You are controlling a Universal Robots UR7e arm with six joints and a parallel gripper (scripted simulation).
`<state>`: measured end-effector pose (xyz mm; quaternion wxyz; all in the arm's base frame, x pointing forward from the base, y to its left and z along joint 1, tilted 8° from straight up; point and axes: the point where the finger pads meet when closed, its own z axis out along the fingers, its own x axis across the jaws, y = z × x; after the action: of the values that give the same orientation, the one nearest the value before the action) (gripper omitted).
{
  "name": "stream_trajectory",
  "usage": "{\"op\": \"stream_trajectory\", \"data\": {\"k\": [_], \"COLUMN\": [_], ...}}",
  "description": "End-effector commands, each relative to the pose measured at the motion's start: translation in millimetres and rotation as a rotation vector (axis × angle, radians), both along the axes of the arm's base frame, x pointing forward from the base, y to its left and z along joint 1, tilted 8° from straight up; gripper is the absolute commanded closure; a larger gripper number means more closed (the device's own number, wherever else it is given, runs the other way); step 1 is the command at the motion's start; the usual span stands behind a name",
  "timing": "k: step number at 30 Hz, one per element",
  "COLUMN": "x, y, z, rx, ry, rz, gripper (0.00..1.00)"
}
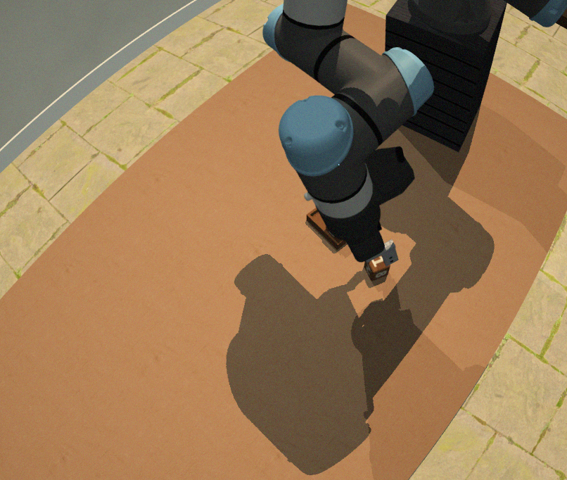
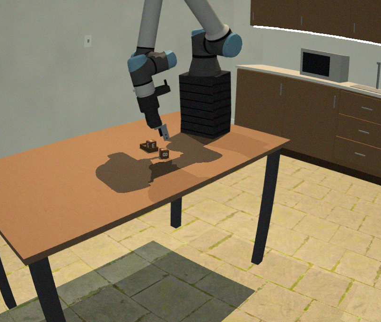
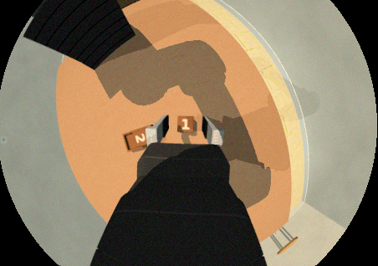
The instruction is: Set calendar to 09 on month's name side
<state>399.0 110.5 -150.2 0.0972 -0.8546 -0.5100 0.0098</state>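
Note:
A small brown tray (image 1: 317,223) (image 2: 143,147) lies flat on the table, mostly hidden by the arm in the top view. One cube (image 2: 151,143) (image 3: 137,138) stands in it, with a 2 on top in the wrist view. The second cube (image 1: 377,269) (image 2: 163,153) (image 3: 186,124) stands on the table just beside the tray, with a 1 on top and an 8 on the side facing the exterior camera. My gripper (image 1: 381,256) (image 2: 164,134) (image 3: 185,122) is open. It hangs a little above this loose cube, and its fingers frame the cube in the wrist view without touching it.
The robot's black ribbed pedestal (image 1: 439,67) (image 2: 204,104) stands on the table behind the tray. The table's right edge (image 2: 239,163) is some way off. The arm's shadows fall across the table in front of the cubes.

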Motion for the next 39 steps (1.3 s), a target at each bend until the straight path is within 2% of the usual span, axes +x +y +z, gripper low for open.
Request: {"op": "stream_trajectory", "data": {"k": [1, 16, 39], "x": [0.2, 0.1, -2.2], "y": [0.1, 0.2, 1.4], "z": [1.4, 0.2, 0.8], "rx": [-0.010, -0.025, -0.132], "ry": [-0.022, -0.047, -0.242], "rz": [-0.003, -0.004, -0.023], "gripper": [0.00, 0.00, 0.00]}}
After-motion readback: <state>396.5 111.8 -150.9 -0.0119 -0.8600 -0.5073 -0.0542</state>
